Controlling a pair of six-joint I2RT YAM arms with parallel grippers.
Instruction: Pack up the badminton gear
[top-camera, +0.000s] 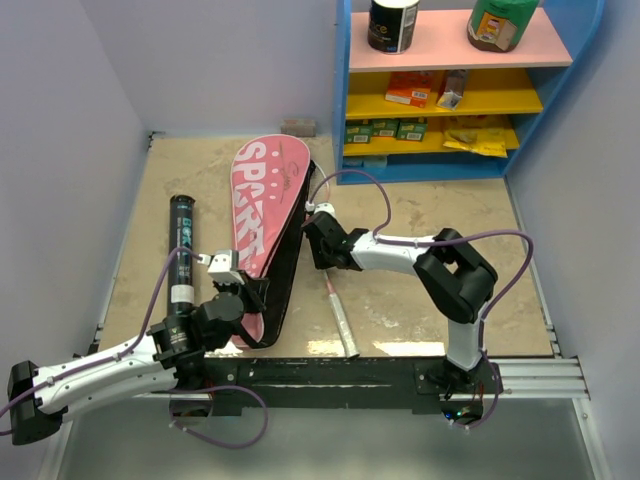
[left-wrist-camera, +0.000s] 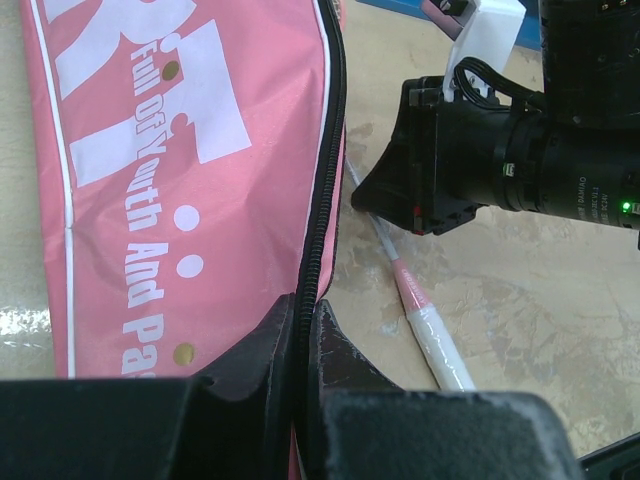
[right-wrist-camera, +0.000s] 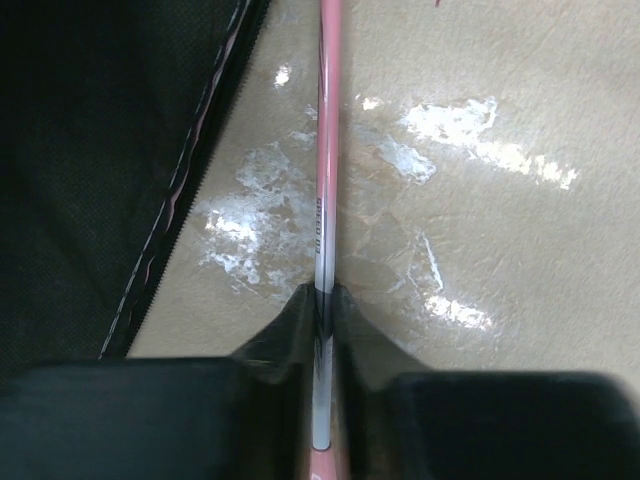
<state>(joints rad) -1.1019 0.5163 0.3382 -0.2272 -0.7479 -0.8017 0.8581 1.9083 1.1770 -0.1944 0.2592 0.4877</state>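
Where the two arms are bolted along the near edge of the surface, the left arm reaches a short way inward. Its jaws are pressed together on the black zip edge of the bag at the bag's narrow near end. The left wrist view shows the zip line running straight into that pinch, with pink cloth to its left. Just right of this, near the middle of the near edge, the white handle of a racket lies flat on the surface and points toward the near edge. Its thin shaft slants away toward the bag. The right arm bends in from the right, and its jaws are clamped on that shaft, which passes between them in the right wrist view. The bag's black lining is close on the left there. The racket's head is hidden, so I cannot tell where it lies. Beyond the jaws the pink bag, lettered "SPORT", stretches toward the far edge, where its wide rounded end lies. Its right side gapes and shows black inside. A black tube lies alongside it toward the left edge, apart from it. A blue shelf unit holding boxes and jars stands at the far right corner.
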